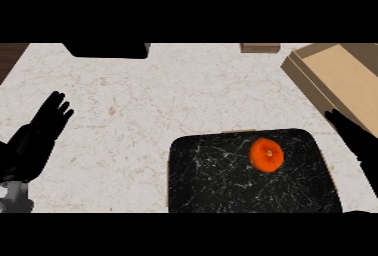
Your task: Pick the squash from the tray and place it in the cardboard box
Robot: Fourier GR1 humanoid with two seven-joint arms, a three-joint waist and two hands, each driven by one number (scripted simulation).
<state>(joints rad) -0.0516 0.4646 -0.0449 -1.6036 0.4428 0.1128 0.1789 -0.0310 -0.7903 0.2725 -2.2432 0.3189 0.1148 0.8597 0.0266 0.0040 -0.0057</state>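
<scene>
Black tray [221, 175] carried the orange squash [267, 155], not yet picked.
Right hand [358, 137], fingers straight, hovered beside it; next it must curl round the squash. Left hand [40, 137] rested open. Cardboard box [339, 80] waited.

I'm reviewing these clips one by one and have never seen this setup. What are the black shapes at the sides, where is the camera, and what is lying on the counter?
The camera sits at the robot's head and looks steeply down at a pale stone counter. The black shapes are the robot's two hands. The left hand shows at the left edge, fingers straight, resting and holding nothing. The right hand comes in at the right edge, beside the tray; it too holds nothing. On the counter lies a dark tray with an orange squash on it. An open cardboard box stands at the upper right. A dark object and a small brown object sit at the far edge, too cut off to identify.
</scene>
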